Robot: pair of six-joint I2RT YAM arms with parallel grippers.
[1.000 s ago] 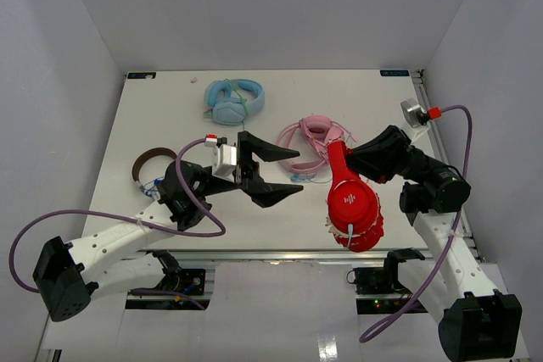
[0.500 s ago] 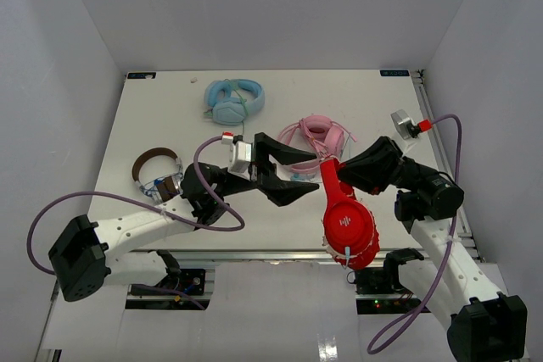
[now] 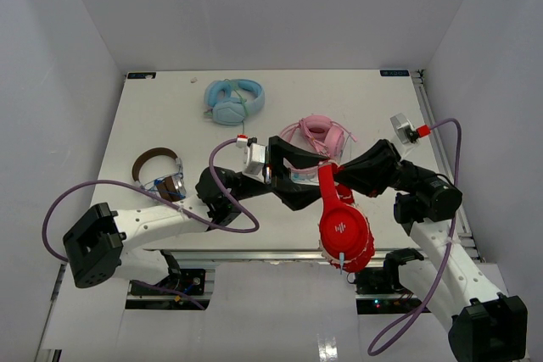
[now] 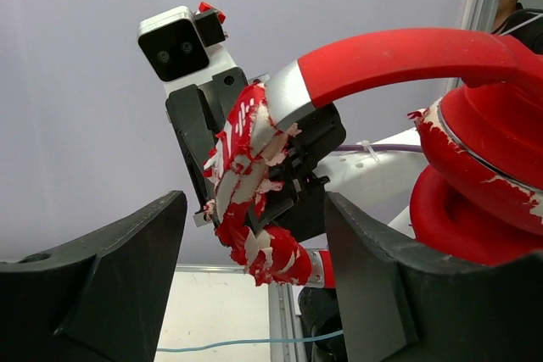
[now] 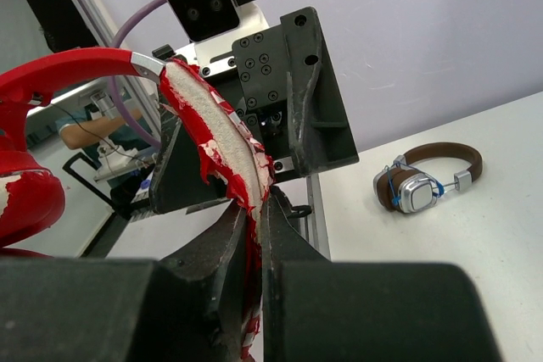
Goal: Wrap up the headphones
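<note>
**A:** How many headphones are there?

**B:** Four pairs. The red headphones (image 3: 344,225) are held up at the near edge of the worktop (image 3: 170,116), between the two arms. One pink pair (image 3: 316,135), one light-blue pair (image 3: 233,101) and one brown pair (image 3: 159,173) lie on it.

**A:** And the two grippers?

**B:** The right gripper (image 3: 338,174) pinches the torn padding of the red headband. The left gripper (image 3: 321,180) is spread wide, one finger on either side of that headband, with a gap showing on both sides.
</note>
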